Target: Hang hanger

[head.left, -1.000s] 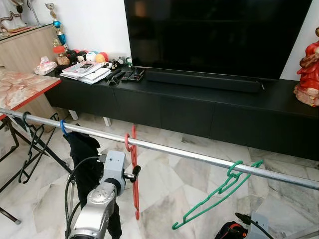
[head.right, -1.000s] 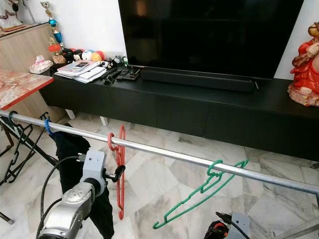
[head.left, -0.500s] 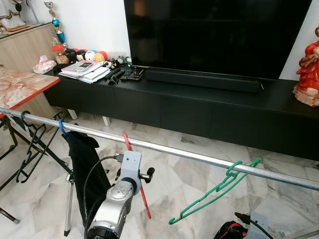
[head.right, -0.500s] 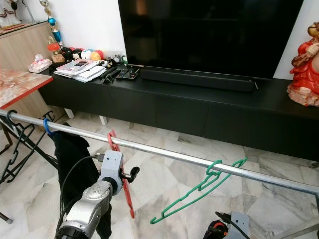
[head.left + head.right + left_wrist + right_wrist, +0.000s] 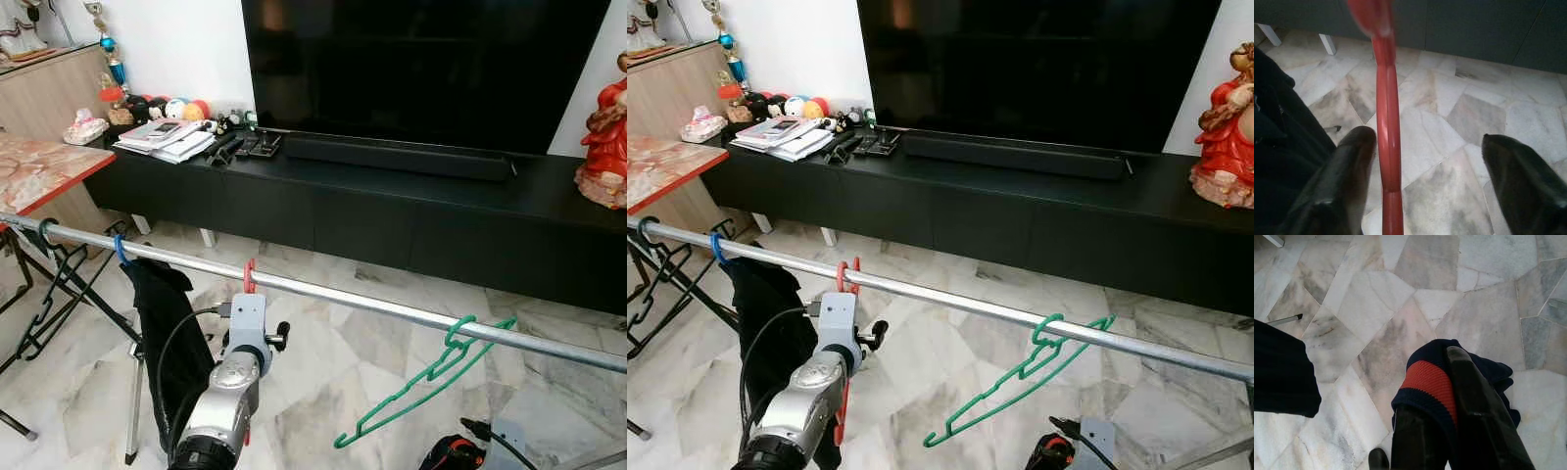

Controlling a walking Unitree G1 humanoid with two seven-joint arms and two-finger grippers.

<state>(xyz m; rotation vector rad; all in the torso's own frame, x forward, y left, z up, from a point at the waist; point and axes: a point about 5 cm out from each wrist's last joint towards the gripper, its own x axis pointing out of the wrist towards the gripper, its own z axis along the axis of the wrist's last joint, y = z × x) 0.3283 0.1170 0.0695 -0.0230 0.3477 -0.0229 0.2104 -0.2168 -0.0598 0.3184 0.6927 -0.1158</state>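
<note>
the red hanger (image 5: 249,275) sits hooked over the metal rail (image 5: 372,305), its body dropping behind the left arm; in the left wrist view its red bar (image 5: 1387,147) runs down between the two black fingers (image 5: 1339,183), close to one and clear of the other. the left gripper (image 5: 1422,181) stands open around it, gripping nothing. the hook looks seated, so the hanging step appears about done.

the main risk is the withdrawal: a finger dragged sideways across the bar could swing the hanger or lift its hook off the rail, since the near finger has almost no gap. pulling straight back along the fingers seems safest.

on the rail, the black garment (image 5: 168,323) on a blue hook (image 5: 120,251) hangs just beside the arm on the robot's left, and its cloth could snag the gripper or the arm's cable. the green hanger (image 5: 421,380) hangs well apart to the right, leaving open rail between. below is bare marble floor (image 5: 333,392), with room to retreat.

the right gripper (image 5: 1449,431) is low, clamped on a navy and red cloth (image 5: 1432,382).
</note>
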